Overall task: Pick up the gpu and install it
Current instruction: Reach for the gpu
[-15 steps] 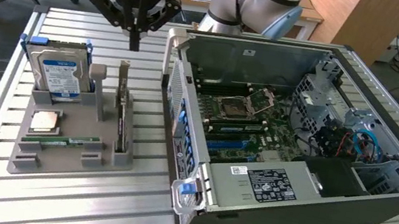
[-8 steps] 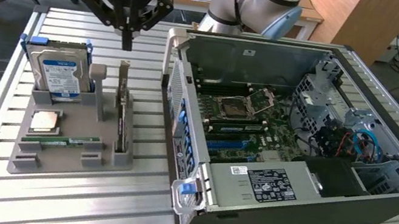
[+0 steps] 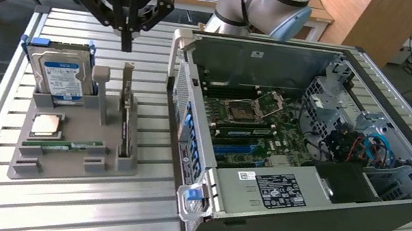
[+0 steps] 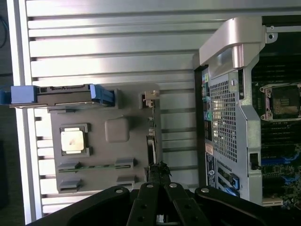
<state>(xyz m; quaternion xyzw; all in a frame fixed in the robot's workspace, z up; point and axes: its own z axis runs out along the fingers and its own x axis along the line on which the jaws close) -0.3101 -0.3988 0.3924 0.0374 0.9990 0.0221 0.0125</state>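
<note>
The gripper (image 3: 126, 45) hangs with its fingers pressed together, holding nothing. Directly beneath its tip, with a gap between them, the gpu (image 4: 150, 141) stands on edge in a slot of the grey holder (image 3: 66, 164). Beside the card in the same holder are the upright hard drive (image 3: 60, 78) and the flat processor chip (image 3: 46, 125). On the gripper's other side is the open computer case (image 3: 395, 193)

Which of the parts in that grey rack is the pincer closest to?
The gpu: the thin dark card on edge just under the pincer, beside the computer case. The blue-labelled hard drive stands farther off.
</note>
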